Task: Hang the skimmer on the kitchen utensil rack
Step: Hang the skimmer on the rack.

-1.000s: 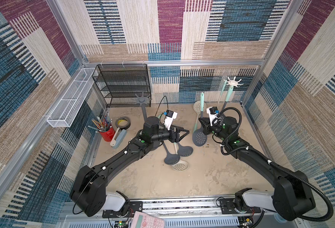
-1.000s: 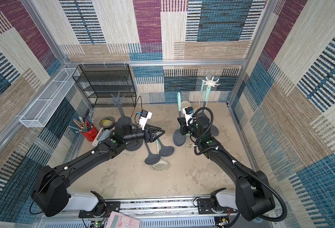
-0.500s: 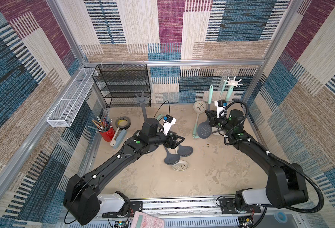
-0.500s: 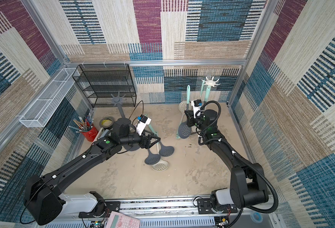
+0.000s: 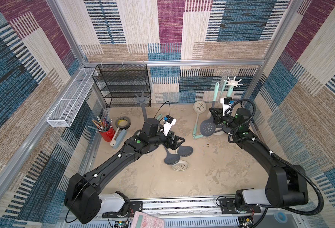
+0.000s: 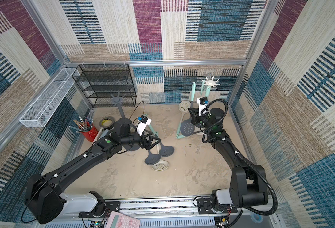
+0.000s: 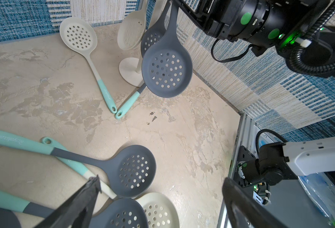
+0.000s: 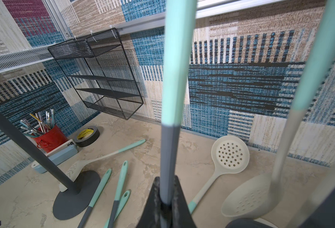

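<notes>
My right gripper (image 5: 215, 116) (image 8: 167, 189) is shut on the grey shaft of a grey skimmer (image 5: 207, 128) (image 6: 188, 128) (image 7: 166, 73). The skimmer is upright, mint handle (image 8: 171, 118) up, just left of the white utensil rack (image 5: 234, 82) (image 6: 210, 83) at the back right. Other skimmers hang from that rack. My left gripper (image 5: 177, 143) (image 6: 152, 143) (image 7: 161, 183) is open and holds nothing. It hovers over three skimmers (image 5: 172, 159) (image 7: 135, 171) lying mid-table.
A grey rack (image 5: 142, 99) stands at back centre, its base under my left arm. Two skimmers (image 5: 199, 106) lie by the white rack. Black mesh shelf (image 5: 123, 84), wire basket (image 5: 69, 98), red pencil cup (image 5: 106, 132), tape roll (image 5: 123, 123) and stapler (image 5: 119, 136) are at the left.
My right arm has carried the grey skimmer back and to the right, up to the white rack. My left gripper has opened wide and swung slightly down toward the lying skimmers.
</notes>
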`<state>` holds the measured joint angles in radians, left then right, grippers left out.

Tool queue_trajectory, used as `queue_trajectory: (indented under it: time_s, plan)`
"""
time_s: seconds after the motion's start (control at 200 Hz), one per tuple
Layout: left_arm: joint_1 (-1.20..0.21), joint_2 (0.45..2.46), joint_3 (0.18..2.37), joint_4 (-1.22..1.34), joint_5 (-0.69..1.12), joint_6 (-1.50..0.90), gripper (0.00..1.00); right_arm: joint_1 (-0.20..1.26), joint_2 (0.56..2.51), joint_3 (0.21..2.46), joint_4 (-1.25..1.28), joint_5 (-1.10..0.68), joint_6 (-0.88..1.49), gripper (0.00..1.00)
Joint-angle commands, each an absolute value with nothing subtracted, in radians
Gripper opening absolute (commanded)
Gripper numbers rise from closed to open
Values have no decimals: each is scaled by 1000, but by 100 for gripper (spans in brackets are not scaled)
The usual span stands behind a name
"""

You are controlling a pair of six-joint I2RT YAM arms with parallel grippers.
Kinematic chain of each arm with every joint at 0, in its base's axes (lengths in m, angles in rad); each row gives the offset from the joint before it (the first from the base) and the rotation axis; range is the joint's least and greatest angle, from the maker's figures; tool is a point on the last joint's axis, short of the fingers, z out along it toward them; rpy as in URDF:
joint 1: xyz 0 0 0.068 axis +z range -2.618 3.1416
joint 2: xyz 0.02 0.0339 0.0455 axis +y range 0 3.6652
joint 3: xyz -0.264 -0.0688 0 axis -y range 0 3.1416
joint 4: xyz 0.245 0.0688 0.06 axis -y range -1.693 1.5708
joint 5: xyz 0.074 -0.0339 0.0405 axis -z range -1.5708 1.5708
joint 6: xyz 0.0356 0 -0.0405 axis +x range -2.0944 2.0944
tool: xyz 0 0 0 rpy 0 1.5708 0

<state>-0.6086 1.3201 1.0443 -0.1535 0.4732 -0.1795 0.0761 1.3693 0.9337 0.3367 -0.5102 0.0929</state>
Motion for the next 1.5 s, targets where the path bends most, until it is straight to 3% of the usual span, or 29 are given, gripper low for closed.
queue_trajectory:
  time_s: [0.0,1.498]
  plan:
    - [-607,1320,1042,-156,450,-154,99,65,1359,927,398,-550,124,0]
    - [-604,1328,1042,-149,470,-154,99,-20,1422,887,533,-651,333,0]
